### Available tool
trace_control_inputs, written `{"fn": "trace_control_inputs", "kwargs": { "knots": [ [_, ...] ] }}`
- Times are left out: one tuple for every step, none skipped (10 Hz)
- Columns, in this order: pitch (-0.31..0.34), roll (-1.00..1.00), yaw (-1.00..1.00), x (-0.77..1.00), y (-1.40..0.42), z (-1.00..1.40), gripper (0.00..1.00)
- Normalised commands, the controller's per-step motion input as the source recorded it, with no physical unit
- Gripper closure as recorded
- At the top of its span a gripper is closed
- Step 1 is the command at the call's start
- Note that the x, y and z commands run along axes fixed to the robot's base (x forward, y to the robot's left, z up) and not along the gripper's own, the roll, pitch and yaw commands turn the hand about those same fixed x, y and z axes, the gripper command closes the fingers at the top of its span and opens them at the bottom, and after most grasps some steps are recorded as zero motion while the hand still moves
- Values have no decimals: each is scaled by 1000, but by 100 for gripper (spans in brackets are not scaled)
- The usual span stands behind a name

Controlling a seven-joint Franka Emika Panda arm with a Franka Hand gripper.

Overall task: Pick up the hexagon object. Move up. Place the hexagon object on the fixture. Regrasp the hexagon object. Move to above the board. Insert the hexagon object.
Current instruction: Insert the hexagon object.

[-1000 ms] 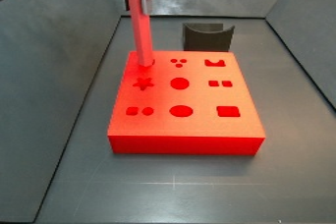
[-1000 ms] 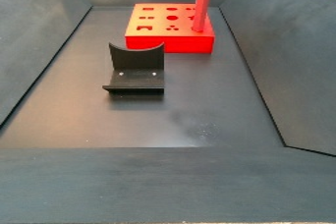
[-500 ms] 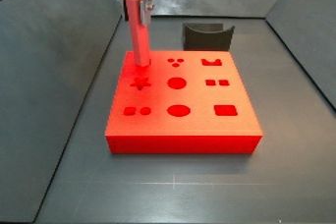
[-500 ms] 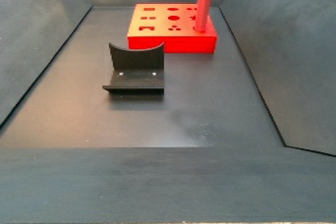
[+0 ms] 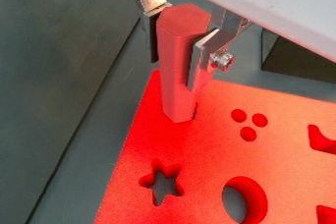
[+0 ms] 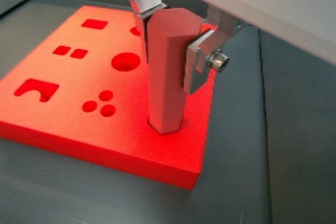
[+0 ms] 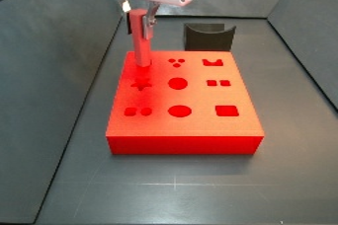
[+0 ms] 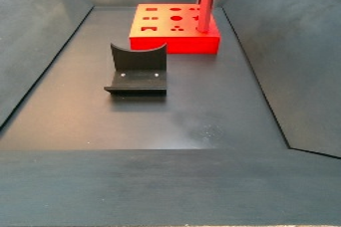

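The hexagon object (image 5: 179, 66) is a red-pink bar standing upright, its lower end in a cut-out at a corner of the red board (image 5: 276, 179). It also shows in the other views (image 6: 167, 71) (image 7: 138, 39) (image 8: 206, 10). My gripper (image 5: 183, 33) is shut on the bar's upper part, one silver finger (image 6: 199, 59) on each side. In a side view the gripper (image 7: 138, 14) hangs over the board's far left corner (image 7: 185, 106). The dark fixture (image 8: 136, 70) stands apart from the board on the floor, and behind the board in a side view (image 7: 209, 37).
The board's other cut-outs, a star (image 5: 163, 183), circles (image 7: 180, 85) and squares (image 6: 67, 52), are empty. Dark sloping walls (image 8: 47, 62) enclose the grey floor (image 8: 173, 116) on all sides.
The gripper has come down with the hexagon bar; the bar's lower end has sunk deeper into the board's corner cut-out, so less of it stands above the board.
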Motion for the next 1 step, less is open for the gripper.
{"fn": "trace_control_inputs", "kwargs": {
  "knots": [
    [0, 0, 0, 0, 0, 0, 100]
  ]
}}
